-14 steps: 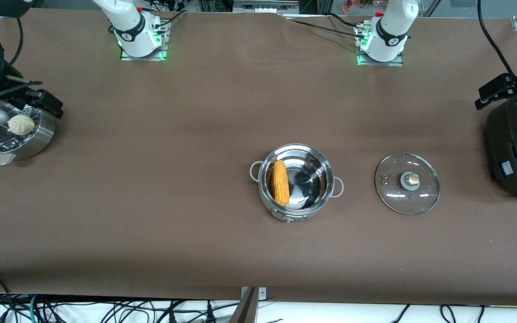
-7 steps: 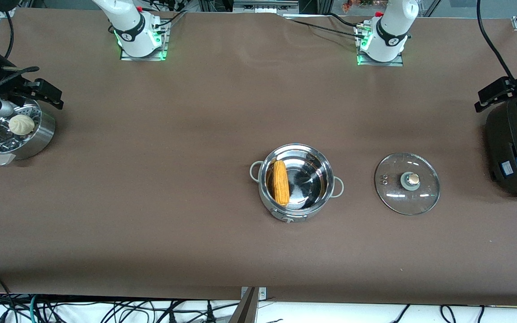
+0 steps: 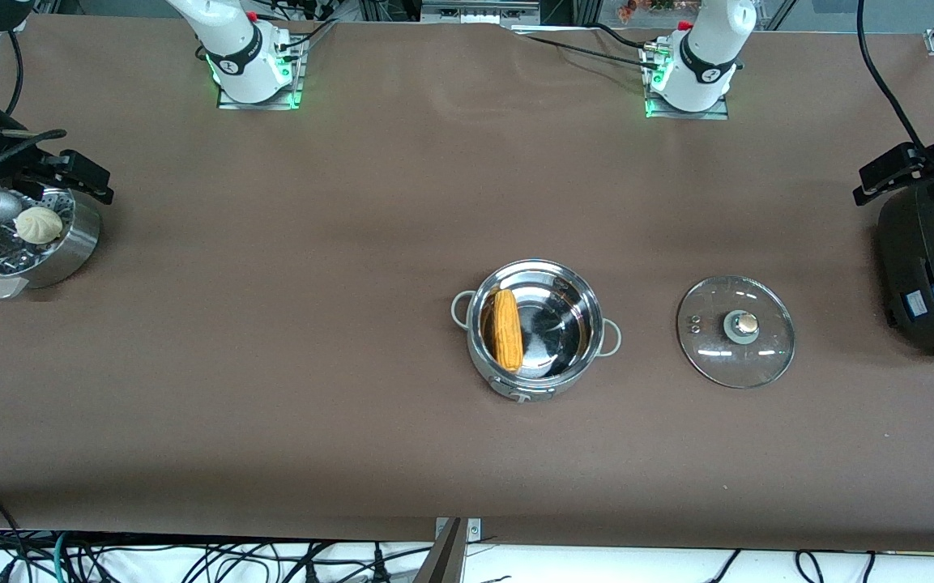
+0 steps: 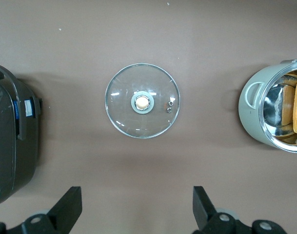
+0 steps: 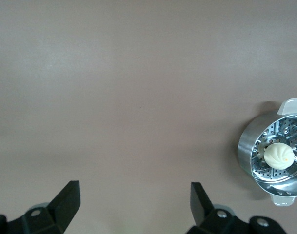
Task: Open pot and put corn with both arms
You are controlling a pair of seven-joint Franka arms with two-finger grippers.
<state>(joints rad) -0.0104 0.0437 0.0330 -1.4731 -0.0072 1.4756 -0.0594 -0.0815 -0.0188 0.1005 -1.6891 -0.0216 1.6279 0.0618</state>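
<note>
From where I stand the job looks finished: the pot (image 3: 535, 328) sits uncovered in the middle of the table (image 3: 353, 421), and the corn (image 3: 507, 329) lies inside it, stretched along the wall on the side toward the right arm's end, resting on the shiny bottom. The glass lid (image 3: 735, 331) lies flat on the table just beside the pot, toward the left arm's end, knob up, apart from the pot and touching nothing. Past the lid, well apart from the pot at that same end, stands the black rice cooker (image 3: 932, 267), and the left gripper (image 4: 137, 207) hangs in the air up near it, its fingers spread wide with nothing between them; its wrist view looks down on the lid and the pot's edge. Well apart from the pot at the right arm's end, the steamer bowl (image 3: 70, 243) holds a white bun (image 3: 38, 224), and the right gripper (image 5: 135, 204) hangs by it, its fingers likewise wide apart and empty. Judging by this, both steps are done, lid off and corn in. Nothing seems left, unless the lid is meant to go back on, which the task does not ask.
</note>
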